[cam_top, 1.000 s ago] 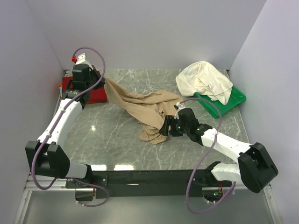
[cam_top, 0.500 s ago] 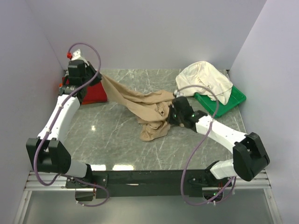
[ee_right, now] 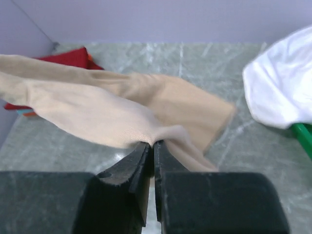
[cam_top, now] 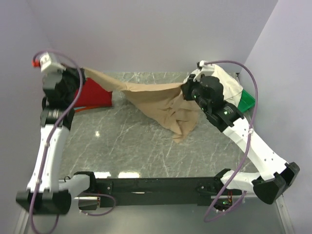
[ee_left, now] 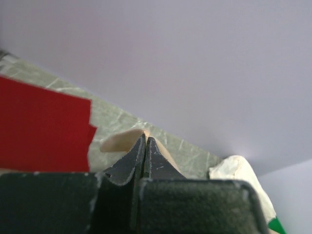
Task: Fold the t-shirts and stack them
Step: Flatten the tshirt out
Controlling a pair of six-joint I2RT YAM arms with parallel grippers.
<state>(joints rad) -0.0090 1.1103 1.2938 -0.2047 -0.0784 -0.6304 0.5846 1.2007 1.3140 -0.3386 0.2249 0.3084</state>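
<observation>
Both arms hold the tan garment (cam_top: 165, 105) up off the table (cam_top: 126, 146), stretched between them like a sagging banner. The left gripper (ee_left: 145, 145) is pinched shut on one edge at the far left and the right gripper (ee_right: 152, 146) is clamped on another edge toward the far right. The middle of the cloth droops and its lowest fold hangs close to the marble; whether it touches I cannot tell. It is bunched and twisted rather than spread, so I judge this garment is only being opened out, with no fold made yet. A red shirt (cam_top: 95, 95) lies flat in the far left corner and looks folded. Slivers of orange and teal at its edge in the right wrist view may be more shirts under it, though they are too small to be sure. A cream shirt (ee_right: 282, 92) sits in a crumpled heap on the green tray (cam_top: 248, 101) at the far right, untouched. So most of the work is left: flatten, fold and stack the tan one, then the cream one.
</observation>
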